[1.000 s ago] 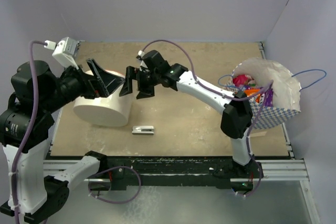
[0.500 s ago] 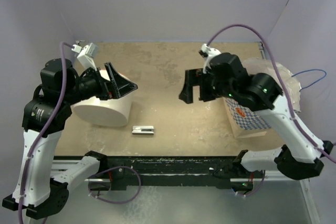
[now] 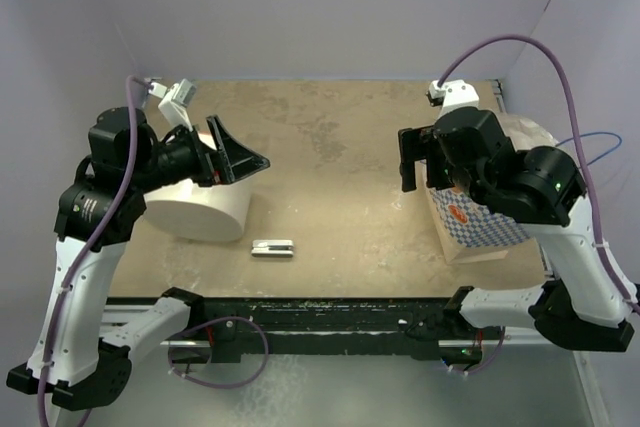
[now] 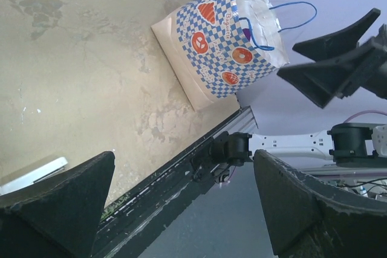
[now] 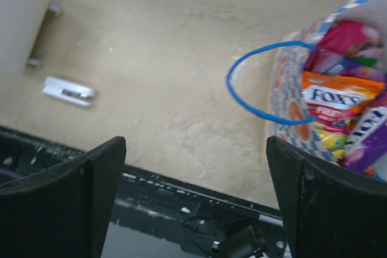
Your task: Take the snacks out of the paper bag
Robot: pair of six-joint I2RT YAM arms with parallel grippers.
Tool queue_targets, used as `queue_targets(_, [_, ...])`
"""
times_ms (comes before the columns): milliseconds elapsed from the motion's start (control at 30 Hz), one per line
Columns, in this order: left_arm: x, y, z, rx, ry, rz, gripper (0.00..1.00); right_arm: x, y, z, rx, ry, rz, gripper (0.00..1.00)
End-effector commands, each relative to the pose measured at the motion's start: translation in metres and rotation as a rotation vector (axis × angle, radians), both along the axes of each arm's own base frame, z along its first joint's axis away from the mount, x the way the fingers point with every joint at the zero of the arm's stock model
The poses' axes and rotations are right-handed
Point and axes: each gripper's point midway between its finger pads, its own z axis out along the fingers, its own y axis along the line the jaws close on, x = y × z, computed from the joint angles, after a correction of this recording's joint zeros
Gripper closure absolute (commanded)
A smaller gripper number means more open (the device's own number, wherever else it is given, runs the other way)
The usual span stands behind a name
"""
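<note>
Hovering over the table (image 3: 330, 147), left gripper (image 3: 238, 155) by the cylinder (image 3: 195, 212) and right gripper (image 3: 421, 161) by the bag (image 3: 478, 229) both gape empty; snacks (image 5: 338, 98) fill the bag

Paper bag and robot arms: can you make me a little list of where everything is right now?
paper bag: right side of the table, partly under the right arm
snacks: inside the bag, none taken out yet
left fingers: open, empty, over the white cylinder
right fingers: open, empty, next to the bag
metal clip: flat on the table, near the cylinder
</note>
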Motion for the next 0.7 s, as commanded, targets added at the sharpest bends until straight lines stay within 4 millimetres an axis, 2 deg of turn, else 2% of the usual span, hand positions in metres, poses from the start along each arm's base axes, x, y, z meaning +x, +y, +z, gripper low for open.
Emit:
queue_targets(0, [-0.012, 0.005, 0.019, -0.002, -0.074, 0.002, 0.01, 0.021, -0.041, 0.011, -0.150, -0.123, -0.206, 0.00])
queue_targets(100, [-0.016, 0.007, 0.021, 0.002, -0.079, 0.002, 0.01, 0.031, -0.046, -0.002, -0.295, -0.122, -0.209, 0.00])
queue_targets(167, [-0.020, 0.008, 0.023, 0.005, -0.088, 0.002, 0.01, 0.037, -0.046, -0.012, -0.405, -0.101, -0.173, 0.08])
queue_targets(233, [-0.022, 0.010, 0.021, 0.013, -0.089, 0.005, 0.01, 0.040, -0.039, -0.019, -0.442, -0.092, -0.099, 0.13])
queue_targets(367, [-0.025, 0.012, 0.019, 0.024, -0.085, 0.009, 0.01, 0.046, -0.040, -0.024, -0.512, -0.097, -0.079, 0.13])
queue_targets(433, [-0.027, 0.011, 0.020, 0.019, -0.085, 0.001, 0.01, 0.049, -0.041, -0.038, -0.602, -0.066, -0.051, 0.16])
queue_targets(467, [-0.028, 0.011, 0.020, 0.017, -0.084, 0.000, 0.01, 0.052, -0.048, -0.043, -0.673, -0.063, -0.078, 0.17])
queue_targets(533, [-0.030, 0.013, 0.020, 0.021, -0.084, 0.003, 0.01, 0.059, -0.052, -0.047, -0.737, -0.082, -0.113, 0.21])
queue_targets(600, [-0.031, 0.014, 0.019, 0.029, -0.082, 0.009, 0.01, 0.059, -0.052, -0.043, -0.729, -0.085, -0.127, 0.26])
queue_targets(667, [-0.032, 0.015, 0.016, 0.035, -0.072, 0.010, 0.01, 0.061, -0.050, -0.035, -0.707, -0.099, -0.140, 0.36])
